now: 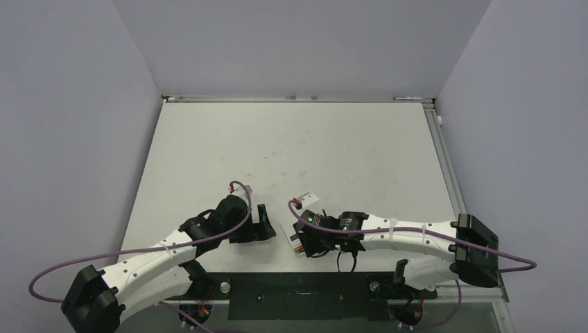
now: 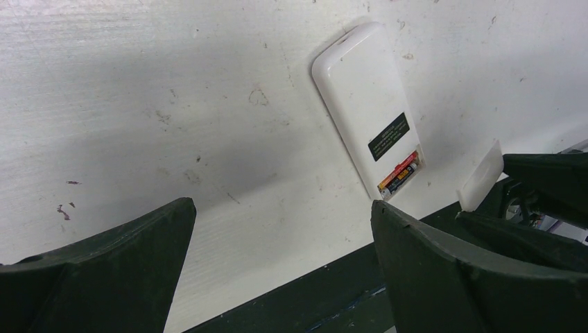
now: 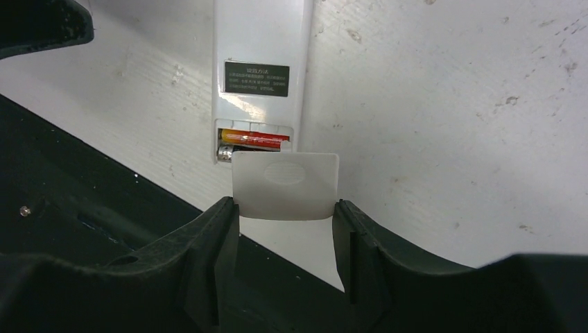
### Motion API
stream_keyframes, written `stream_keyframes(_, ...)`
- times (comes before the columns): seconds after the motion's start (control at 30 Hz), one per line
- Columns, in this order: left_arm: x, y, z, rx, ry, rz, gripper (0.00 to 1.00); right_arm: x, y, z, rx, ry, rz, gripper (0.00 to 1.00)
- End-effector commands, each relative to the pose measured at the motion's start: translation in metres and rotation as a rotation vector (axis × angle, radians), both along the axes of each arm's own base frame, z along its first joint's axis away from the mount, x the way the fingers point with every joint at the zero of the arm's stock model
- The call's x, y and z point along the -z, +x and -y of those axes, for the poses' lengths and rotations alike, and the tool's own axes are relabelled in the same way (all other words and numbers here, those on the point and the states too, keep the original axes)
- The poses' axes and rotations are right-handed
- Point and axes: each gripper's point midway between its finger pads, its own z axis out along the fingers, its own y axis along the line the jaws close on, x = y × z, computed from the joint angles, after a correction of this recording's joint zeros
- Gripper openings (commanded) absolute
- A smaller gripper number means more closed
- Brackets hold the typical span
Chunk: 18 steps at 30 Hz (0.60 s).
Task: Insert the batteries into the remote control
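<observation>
Right tool (image 3: 286, 211): grips white cover (image 3: 286, 184) by its edges, just short of remote control (image 3: 260, 41).
Batteries (image 3: 253, 142): seated in remote's open end; plain from wrists, unreadable overhead.
Left tool (image 2: 281, 205): wide, empty; remote ahead-right, back up on bench (image 2: 139, 104).

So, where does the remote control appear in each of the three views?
Top external: remote control, low centre, partly hidden.
Left wrist: right of centre, back side up.
Right wrist: top centre, behind the white cover.
Shared landmark: the dark strip near its battery end.
</observation>
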Motion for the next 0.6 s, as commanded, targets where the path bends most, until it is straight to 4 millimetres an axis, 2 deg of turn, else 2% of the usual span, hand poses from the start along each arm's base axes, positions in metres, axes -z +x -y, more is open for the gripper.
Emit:
stream_keyframes(0.0,-0.023,0.013,0.01,0.009,-0.061,0.072,0.96,0.001,0.0,-0.014,0.067,0.043,0.041,0.21)
stream_keyframes(0.2,-0.022,0.011,0.008,0.01,-0.06,0.071,0.96,0.012,-0.007,-0.024,0.061,0.045,0.033,0.21)
stream_keyframes(0.57,-0.019,0.01,0.008,0.016,-0.07,0.066,0.96,0.026,-0.013,-0.028,0.034,0.001,0.003,0.2)
